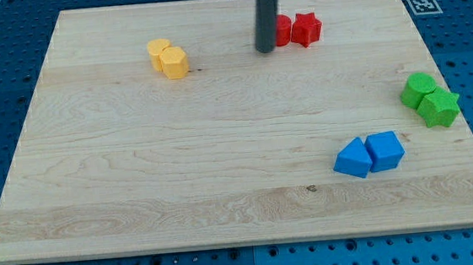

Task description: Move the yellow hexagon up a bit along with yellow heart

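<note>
Worktop [138,174], wooden, your view from above. Yellow hexagon [175,63] and yellow heart [159,52] – touching, upper left. My tip [265,50] near top centre, well right of yellow pair, just beside a partly hidden red block [283,30] – red star [305,29] next to it. No pincer on this rig, only rod. Green pair [429,99] at right edge; blue pair [369,155] lower right.

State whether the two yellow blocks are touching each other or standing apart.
Touching. The yellow hexagon sits flush against the yellow heart with no board visible between them. My tip is away to the view's right, by the red blocks.
</note>
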Available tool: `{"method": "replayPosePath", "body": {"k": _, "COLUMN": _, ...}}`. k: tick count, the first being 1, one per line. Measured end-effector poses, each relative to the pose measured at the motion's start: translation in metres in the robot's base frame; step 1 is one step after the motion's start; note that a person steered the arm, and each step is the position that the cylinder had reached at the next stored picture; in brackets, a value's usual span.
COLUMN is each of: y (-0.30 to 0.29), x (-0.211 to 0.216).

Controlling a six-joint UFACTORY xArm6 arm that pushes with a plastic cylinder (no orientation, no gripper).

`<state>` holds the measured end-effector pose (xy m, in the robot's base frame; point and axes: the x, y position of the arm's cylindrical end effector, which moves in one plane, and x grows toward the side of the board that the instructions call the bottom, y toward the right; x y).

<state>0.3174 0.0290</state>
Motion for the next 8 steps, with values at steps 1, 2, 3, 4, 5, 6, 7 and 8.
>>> {"method": "replayPosePath", "body": {"k": 1, "y": -0.054, "x": -0.025}}
{"method": "replayPosePath", "body": {"k": 2, "y": -0.092, "x": -0.045}}
{"method": "replayPosePath", "body": {"k": 3, "y": -0.160, "x": -0.045}}
{"method": "replayPosePath", "body": {"k": 4, "y": -0.188, "x": -0.025}}
{"method": "replayPosePath", "body": {"k": 5, "y": -0.188, "x": 0.021}}
{"method": "replayPosePath", "body": {"k": 6, "y": -0.173, "x": 0.047}}
{"method": "replayPosePath", "body": {"k": 7, "y": -0.144, "x": 0.050}}
{"method": "replayPosePath", "body": {"k": 8, "y": -0.139, "x": 0.035}}
